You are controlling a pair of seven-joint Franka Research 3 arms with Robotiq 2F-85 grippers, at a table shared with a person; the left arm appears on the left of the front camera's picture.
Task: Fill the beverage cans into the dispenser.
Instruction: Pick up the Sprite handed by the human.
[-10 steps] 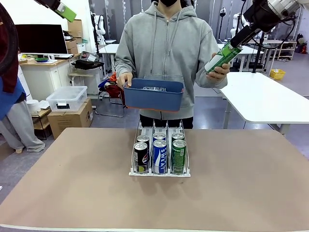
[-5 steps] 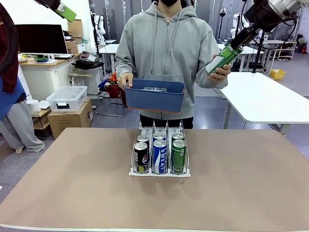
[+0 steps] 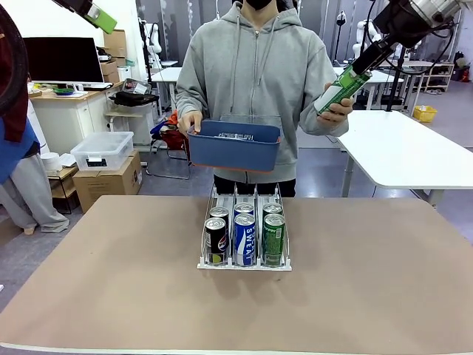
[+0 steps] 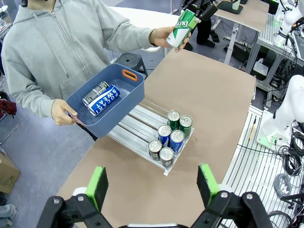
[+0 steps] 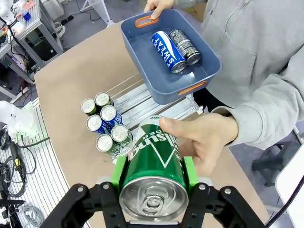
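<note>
right gripper (image 5: 154, 178) closed (left gripper (image 4: 152, 185) wide)

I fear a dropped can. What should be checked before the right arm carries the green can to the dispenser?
1. Right gripper shut on the green can: ok.
2. Person's hand off the can: not ok, fingers wrap it.
3. Room in the dispenser lanes: ok, bare behind the six loaded cans.
4. Left gripper out of the way: ok, open, raised high.
5. Way to the lanes' far end: cannot tell, the blue bin hangs near it.
</note>
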